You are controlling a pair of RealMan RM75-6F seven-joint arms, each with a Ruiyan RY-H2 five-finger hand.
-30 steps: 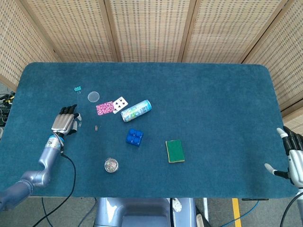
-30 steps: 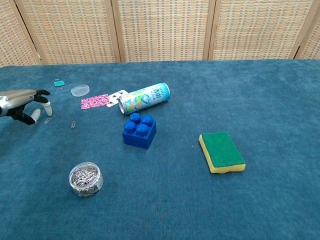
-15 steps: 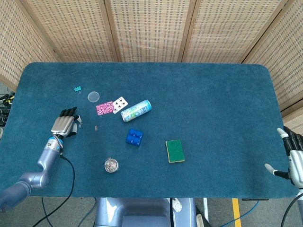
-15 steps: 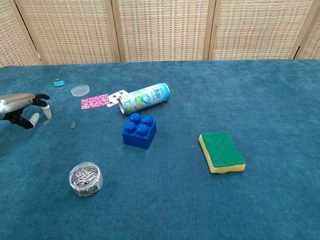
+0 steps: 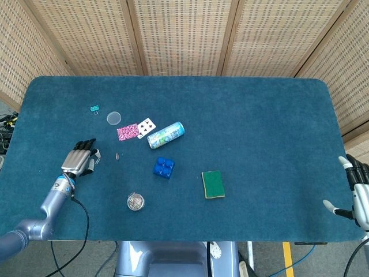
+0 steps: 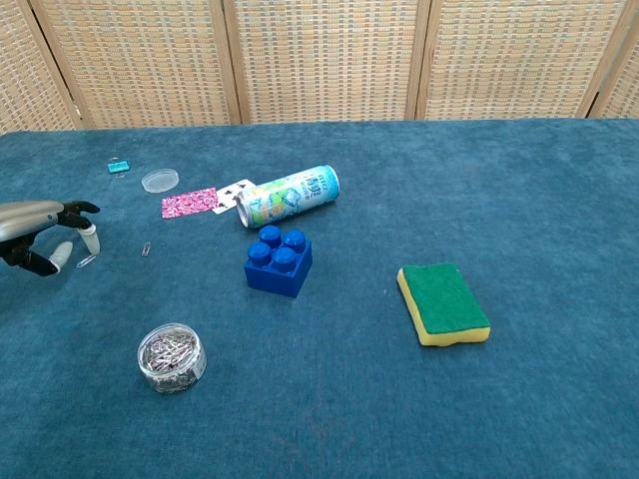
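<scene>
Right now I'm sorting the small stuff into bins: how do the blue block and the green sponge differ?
The blue block is studded on top and stands taller; the green sponge is flat and smooth-topped. The block is blue all over; the sponge has a yellow layer under its green face. Both lie loose on the table, touched by neither hand.

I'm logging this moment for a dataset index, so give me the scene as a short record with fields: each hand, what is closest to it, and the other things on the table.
left hand: low over the table, fingers apart, nothing plainly held
closest to it: paper clip by the fingertips; whether they touch cannot be told
second paper clip: loose, a little to the right
right hand: at the table's right edge, open, far from everything
jar of clips: upright, no lid
lid: lying apart
other things: can on its side, blue block, sponge, playing cards
</scene>
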